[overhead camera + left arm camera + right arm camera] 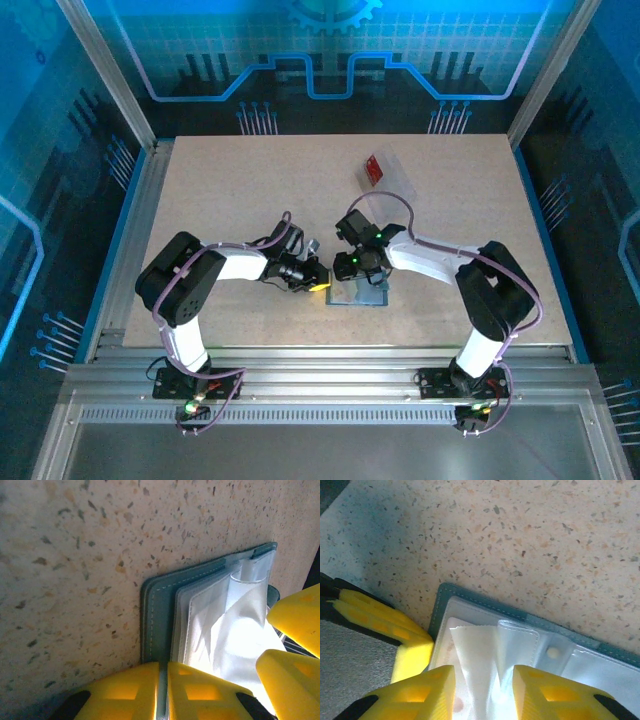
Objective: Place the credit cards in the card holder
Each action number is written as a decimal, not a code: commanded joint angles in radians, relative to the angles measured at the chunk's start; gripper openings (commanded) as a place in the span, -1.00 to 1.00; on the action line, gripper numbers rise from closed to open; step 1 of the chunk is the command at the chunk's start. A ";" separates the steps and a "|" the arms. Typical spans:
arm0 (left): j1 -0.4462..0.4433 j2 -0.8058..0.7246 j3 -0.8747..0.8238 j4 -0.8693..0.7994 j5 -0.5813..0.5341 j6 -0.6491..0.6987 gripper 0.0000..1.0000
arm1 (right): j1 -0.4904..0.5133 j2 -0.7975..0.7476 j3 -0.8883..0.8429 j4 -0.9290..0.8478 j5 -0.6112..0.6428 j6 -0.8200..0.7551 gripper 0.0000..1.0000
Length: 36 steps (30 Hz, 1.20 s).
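Open card holder [358,295] lies flat on the table [250,180] near its front edge, between the arms. The left gripper [162,675] pinches its teal cover edge. The right gripper [484,680] stands parted over the clear inner pockets [520,640]. The red card [375,167] rests in the clear tray [397,172], well apart.

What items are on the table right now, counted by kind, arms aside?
red card: 1
clear tray: 1
card holder: 1
Total: 3

Speckled beige tabletop [250,180] w/ blue-lit glass walls [420,40] around.
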 commanded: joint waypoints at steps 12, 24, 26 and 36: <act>-0.011 0.022 0.015 -0.016 0.007 0.011 -0.70 | -0.009 -0.093 -0.087 0.005 -0.020 0.031 -0.21; -0.013 0.019 0.014 -0.013 0.008 0.009 -0.70 | -0.019 -0.159 -0.181 0.023 -0.043 0.075 -0.20; -0.014 0.019 0.014 -0.013 0.009 0.008 -0.70 | -0.023 -0.175 -0.186 0.023 -0.046 0.083 -0.17; -0.013 0.019 0.014 -0.015 0.008 0.009 -0.70 | -0.047 -0.186 -0.282 0.109 -0.131 0.137 -0.09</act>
